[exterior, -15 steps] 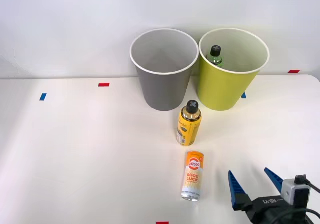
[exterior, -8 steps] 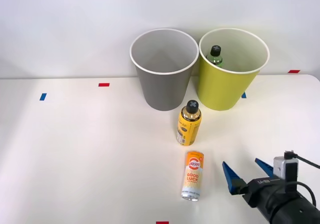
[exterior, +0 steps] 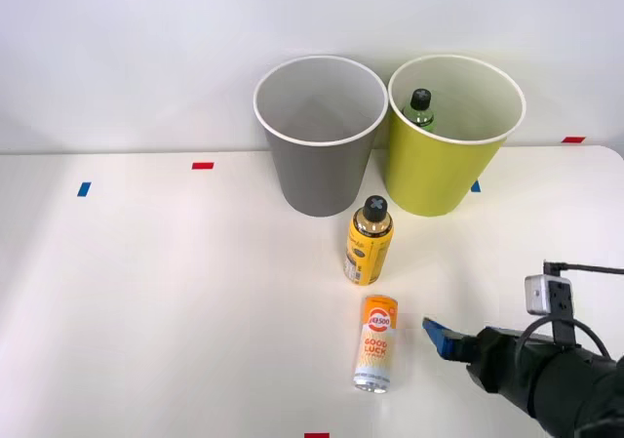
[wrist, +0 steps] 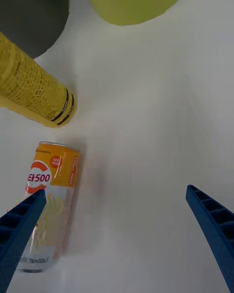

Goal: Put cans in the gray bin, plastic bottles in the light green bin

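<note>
On the white worktop (exterior: 146,292) the can (exterior: 375,356) lies on its side, near the front edge, its silver end toward the robot and its orange top pointing away. Just beyond it stands a yellow bottle (exterior: 370,241) with a black cap, upright, apart from the can and directly between it and the gray bin (exterior: 320,136). The green bin (exterior: 450,136) stands just right of the gray one, the two nearly touching at the rims. Inside the green bin a small green bottle (exterior: 420,107) with a black cap stands against the left side.

The tool (exterior: 436,336) sits low, right of the can; from the front one blue fingertip shows. The wrist view shows the tool (wrist: 117,224) spread wide, ribbed fingers (wrist: 19,229) at both corners, one overlapping the can (wrist: 46,205), bare worktop between them. It also shows fine print and black bands on the yellow bottle (wrist: 34,88).

Small red and blue tape marks (exterior: 203,166) dot the worktop.
</note>
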`<state>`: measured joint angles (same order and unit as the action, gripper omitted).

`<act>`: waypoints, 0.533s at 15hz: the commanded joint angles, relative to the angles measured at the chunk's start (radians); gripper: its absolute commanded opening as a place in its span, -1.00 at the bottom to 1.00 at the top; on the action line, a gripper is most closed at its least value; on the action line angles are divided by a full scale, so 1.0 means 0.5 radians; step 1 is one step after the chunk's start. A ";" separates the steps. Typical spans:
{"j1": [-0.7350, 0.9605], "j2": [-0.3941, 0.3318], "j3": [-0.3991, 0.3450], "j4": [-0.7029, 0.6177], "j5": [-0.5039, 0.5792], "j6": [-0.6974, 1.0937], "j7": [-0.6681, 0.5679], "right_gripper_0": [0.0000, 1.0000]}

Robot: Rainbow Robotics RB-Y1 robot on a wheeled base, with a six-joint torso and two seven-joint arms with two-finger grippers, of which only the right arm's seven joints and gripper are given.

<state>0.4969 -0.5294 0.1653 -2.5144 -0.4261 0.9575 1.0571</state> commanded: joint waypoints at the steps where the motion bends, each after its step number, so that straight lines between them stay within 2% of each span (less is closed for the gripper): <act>1: -0.129 -0.162 0.145 -0.036 0.064 0.048 -0.372 1.00; 4: -0.218 -0.328 0.372 -0.036 0.303 0.098 -0.835 1.00; 6: -0.340 -0.352 0.498 -0.036 0.395 0.226 -1.025 1.00; 8: -0.445 -0.362 0.584 -0.036 0.398 0.269 -1.178 1.00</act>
<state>0.3007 -0.7043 0.4327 -2.5327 -0.2322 1.0815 0.4970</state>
